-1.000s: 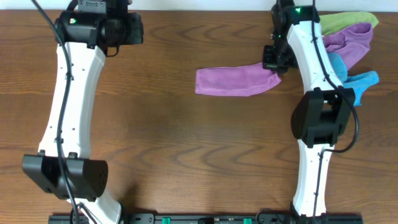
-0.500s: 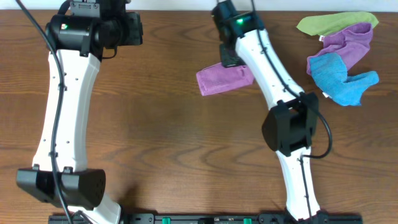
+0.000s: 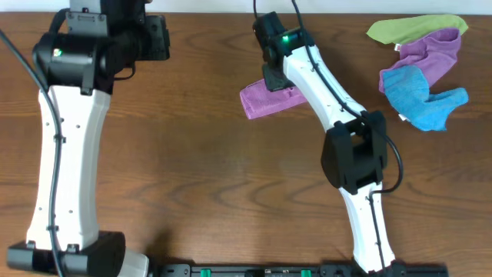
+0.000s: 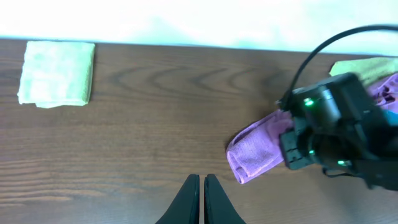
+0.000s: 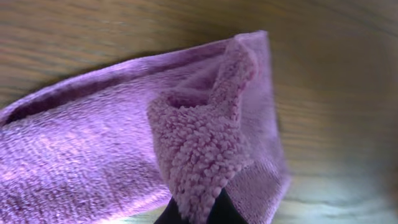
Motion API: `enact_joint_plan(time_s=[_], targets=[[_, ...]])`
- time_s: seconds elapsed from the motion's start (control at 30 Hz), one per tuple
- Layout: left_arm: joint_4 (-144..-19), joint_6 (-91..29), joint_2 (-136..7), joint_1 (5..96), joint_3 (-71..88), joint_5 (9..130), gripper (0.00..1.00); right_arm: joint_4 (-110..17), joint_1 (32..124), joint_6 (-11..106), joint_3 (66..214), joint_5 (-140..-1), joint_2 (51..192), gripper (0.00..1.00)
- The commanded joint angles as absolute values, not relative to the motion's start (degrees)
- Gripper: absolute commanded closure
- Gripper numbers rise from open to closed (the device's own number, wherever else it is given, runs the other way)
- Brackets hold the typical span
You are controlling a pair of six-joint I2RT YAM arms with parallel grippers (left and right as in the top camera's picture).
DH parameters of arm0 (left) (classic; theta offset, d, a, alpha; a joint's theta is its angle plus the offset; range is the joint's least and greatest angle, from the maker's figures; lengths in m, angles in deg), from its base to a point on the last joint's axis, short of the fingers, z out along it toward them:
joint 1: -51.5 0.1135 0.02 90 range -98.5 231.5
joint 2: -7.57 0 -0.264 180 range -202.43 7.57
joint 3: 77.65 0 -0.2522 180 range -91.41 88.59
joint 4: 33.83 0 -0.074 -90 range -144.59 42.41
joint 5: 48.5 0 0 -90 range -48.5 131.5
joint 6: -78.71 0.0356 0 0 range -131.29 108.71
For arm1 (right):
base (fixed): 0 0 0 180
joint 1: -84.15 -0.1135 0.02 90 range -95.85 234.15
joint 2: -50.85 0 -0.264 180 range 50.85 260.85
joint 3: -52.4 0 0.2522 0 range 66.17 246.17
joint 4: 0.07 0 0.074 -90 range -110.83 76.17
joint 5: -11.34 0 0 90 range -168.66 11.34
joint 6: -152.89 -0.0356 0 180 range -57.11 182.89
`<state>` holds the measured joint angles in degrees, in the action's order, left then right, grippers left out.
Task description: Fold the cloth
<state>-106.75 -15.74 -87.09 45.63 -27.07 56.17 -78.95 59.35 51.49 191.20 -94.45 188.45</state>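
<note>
Pinching an edge of the purple cloth [image 5: 93,155] in our right fingers [image 5: 225,213], left fingers [image 4: 188,202] clenched empty, we should lay it down squarely.

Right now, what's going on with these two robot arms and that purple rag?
The right hand is pinching an edge of the purple cloth, lifted over the rest mid-fold. The left hand is shut on nothing, well away from it. A heap of cloths, green, purple and blue, lies at the far right.
</note>
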Motion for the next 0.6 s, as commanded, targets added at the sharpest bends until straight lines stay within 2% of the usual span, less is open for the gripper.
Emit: enact_joint_plan(time_s=[0.0,0.57], targets=[[-107.2,-15.5,-85.6,45.9,-27.9,56.6,0.94,-78.5,57.5,55.3,190.0,-92.3,186.9,0.99],[-107.6,-15.5,-85.6,45.9,-27.9,56.6,0.94,-78.6,52.3,62.8,189.7,-93.6,186.9,0.99]])
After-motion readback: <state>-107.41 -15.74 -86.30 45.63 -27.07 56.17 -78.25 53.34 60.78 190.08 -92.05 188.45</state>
